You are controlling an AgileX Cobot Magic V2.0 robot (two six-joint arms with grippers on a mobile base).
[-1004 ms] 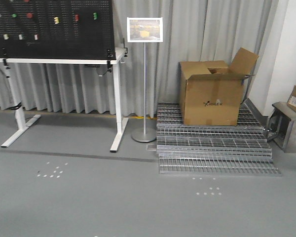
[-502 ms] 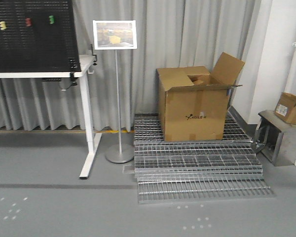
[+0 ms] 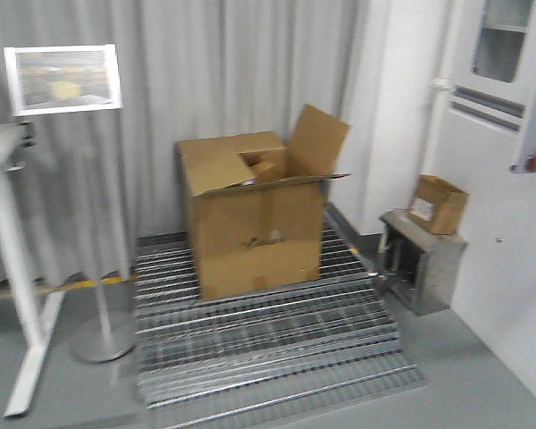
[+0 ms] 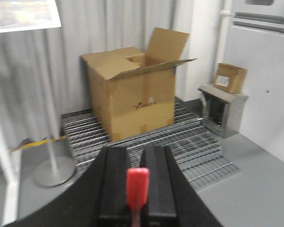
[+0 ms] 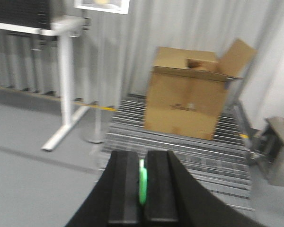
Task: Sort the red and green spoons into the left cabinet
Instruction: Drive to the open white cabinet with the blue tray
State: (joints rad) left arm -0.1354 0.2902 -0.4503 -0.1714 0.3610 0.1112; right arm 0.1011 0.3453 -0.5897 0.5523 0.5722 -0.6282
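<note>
Only the wrist views show the left hand (image 4: 137,158) pinching a thin red plastic spoon (image 4: 137,187) and the right hand (image 5: 142,161) pinching a thin green plastic spoon (image 5: 142,185). The front view shows an open brown cardboard box (image 3: 250,237) on ribbed steel grating (image 3: 268,344).

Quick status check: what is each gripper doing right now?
Left gripper: closed, holding the red spoon.
Right gripper: closed, holding the green spoon.
</note>
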